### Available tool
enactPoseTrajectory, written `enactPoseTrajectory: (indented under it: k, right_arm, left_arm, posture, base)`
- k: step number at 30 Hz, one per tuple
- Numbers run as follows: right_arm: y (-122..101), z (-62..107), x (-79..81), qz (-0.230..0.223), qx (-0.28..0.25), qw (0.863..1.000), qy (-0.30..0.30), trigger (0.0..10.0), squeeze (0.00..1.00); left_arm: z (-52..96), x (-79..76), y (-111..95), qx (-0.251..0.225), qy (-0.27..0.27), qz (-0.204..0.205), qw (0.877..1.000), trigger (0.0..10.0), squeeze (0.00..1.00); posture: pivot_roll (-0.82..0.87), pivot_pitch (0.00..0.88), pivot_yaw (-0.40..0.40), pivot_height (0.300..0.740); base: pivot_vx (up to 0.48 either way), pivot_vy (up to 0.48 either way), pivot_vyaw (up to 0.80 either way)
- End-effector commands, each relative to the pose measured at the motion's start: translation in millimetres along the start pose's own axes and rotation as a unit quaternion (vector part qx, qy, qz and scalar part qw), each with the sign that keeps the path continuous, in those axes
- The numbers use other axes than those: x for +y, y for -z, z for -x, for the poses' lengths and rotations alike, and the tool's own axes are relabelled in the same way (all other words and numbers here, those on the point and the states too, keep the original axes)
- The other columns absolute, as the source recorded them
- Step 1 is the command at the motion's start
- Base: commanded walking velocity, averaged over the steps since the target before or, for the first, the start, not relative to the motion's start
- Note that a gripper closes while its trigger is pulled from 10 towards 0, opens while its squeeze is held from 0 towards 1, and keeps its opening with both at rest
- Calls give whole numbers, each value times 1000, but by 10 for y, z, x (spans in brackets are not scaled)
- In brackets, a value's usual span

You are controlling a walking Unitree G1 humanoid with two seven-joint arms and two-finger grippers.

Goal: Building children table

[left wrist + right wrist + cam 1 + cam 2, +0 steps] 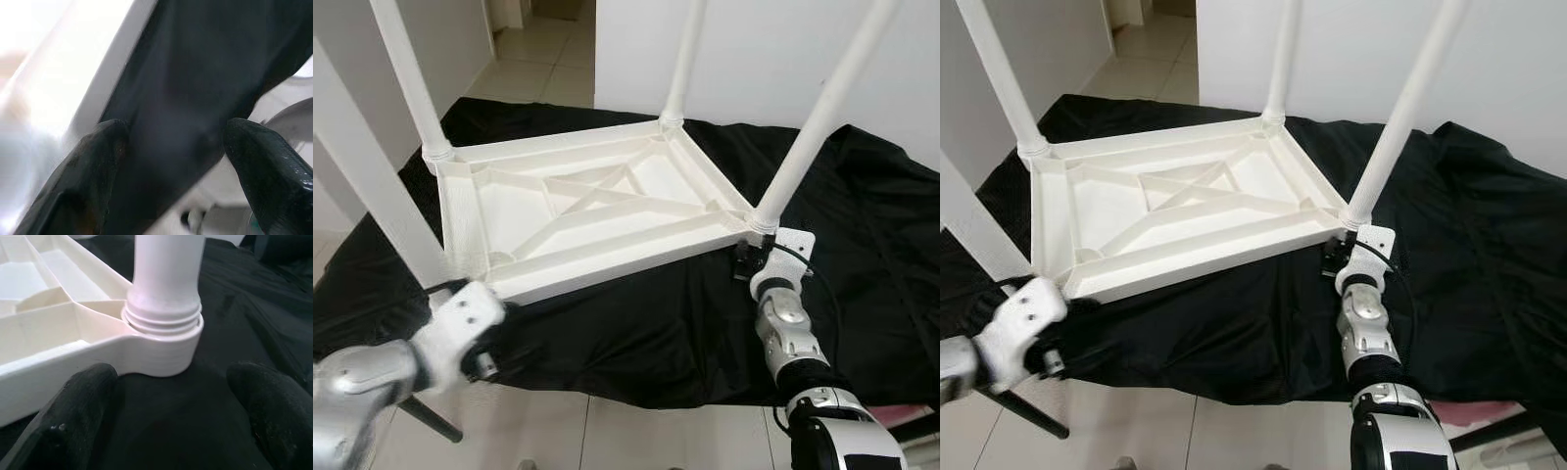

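Note:
A white plastic children's table (607, 259) lies upside down on a black cloth, its ribbed underside facing up. Four white legs stand up from its corners, among them the near right leg (813, 127) and the near left leg (362, 186). My right gripper (744, 262) rests on the cloth against the near right corner. It is open, with its fingertips (88, 401) just short of the round socket (164, 347) that holds that leg. My left gripper (484, 357) sits low at the near left corner, open over the dark cloth beside the white table edge (98, 73).
The black cloth (862, 225) covers the whole work surface and hangs over its front edge. Tiled floor (538, 49) runs back through a doorway, with a white wall (773, 49) behind the table. A dark stand leg (431, 419) slants across the floor below my left arm.

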State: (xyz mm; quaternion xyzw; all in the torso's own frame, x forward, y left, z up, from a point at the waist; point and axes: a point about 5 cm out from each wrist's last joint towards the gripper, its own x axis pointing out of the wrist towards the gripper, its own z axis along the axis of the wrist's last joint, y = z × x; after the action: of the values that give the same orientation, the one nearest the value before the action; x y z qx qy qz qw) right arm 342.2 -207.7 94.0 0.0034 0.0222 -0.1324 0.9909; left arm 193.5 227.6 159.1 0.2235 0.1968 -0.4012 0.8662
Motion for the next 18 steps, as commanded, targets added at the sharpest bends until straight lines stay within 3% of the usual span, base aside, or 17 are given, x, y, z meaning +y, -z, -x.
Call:
enactPoseTrajectory:
  k: [1,6,8,9,12,18]
  right_arm:
    - [-22,-24,-18,2,-3,1000,5,10000,0]
    - [-25,-32,-25,3,-3,1000,6,10000,0]
    - [-13,-28,-33,3,-2,1000,7,10000,0]
    - [4,-20,-41,5,1,1000,8,10000,0]
    - [9,-18,-42,7,1,1000,8,10000,0]
    - [30,-6,-37,8,2,1000,10,10000,0]
  left_arm:
    - [82,3,-20,3,24,1,1000,10000,0]
    - [178,38,-47,16,16,3,1000,10000,0]
    - [244,72,-44,32,8,1,999,10000,0]
    - [339,133,-10,72,-4,-6,997,10000,0]
    - [365,157,-4,84,-9,-8,996,10000,0]
    - [480,357,80,128,-61,-12,990,10000,0]
  posture:
    - [129,0,-74,740]
    - [138,3,-76,740]
    - [138,3,-76,740]
    - [142,5,-73,740]
    - [140,7,-71,740]
    - [135,7,-63,740]
  base:
    - [0,0,0]
    - [0,0,0]
    - [0,0,0]
    - [0,0,0]
    - [0,0,0]
    - [0,0,0]
